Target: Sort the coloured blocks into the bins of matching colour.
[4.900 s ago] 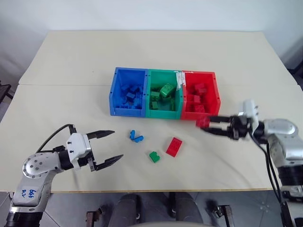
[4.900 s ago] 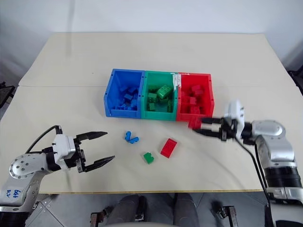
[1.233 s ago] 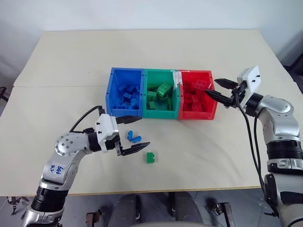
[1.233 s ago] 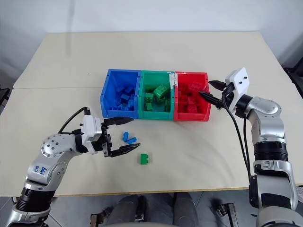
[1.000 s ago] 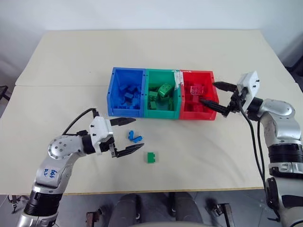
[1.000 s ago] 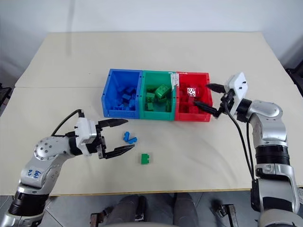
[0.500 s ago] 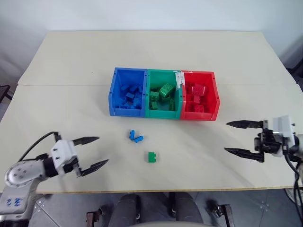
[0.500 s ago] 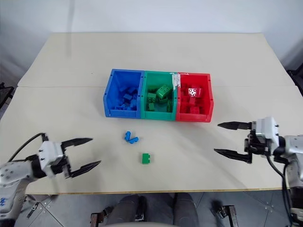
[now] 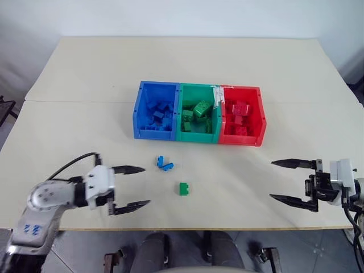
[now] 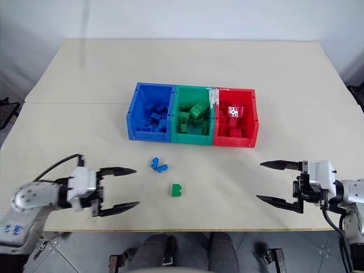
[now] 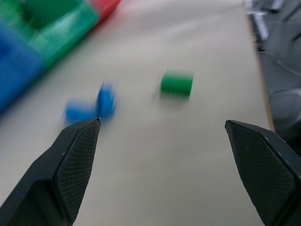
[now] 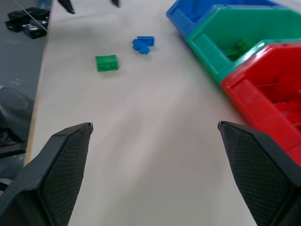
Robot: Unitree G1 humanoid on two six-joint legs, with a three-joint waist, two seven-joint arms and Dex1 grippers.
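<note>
1. Bins point(image 9: 199, 138) sit mid-table, blocks inside.
2. Blue blocks point(image 9: 164, 164) and a green block point(image 9: 183, 189) lie loose in front of the bins.
3. Left claw point(image 9: 133, 186) and right claw point(image 9: 283, 181) are wide open, holding nothing.

The bins point(image 9: 198, 136) are smooth moulded plastic with a slight gloss. The blue blocks point(image 9: 164, 165) and green block point(image 9: 183, 189) are studded plastic. The table point(image 9: 79, 74) is matt and smooth. Gripper fingers point(image 12: 56, 165) are matt black (fine cross-hatched texture on the pads).
</note>
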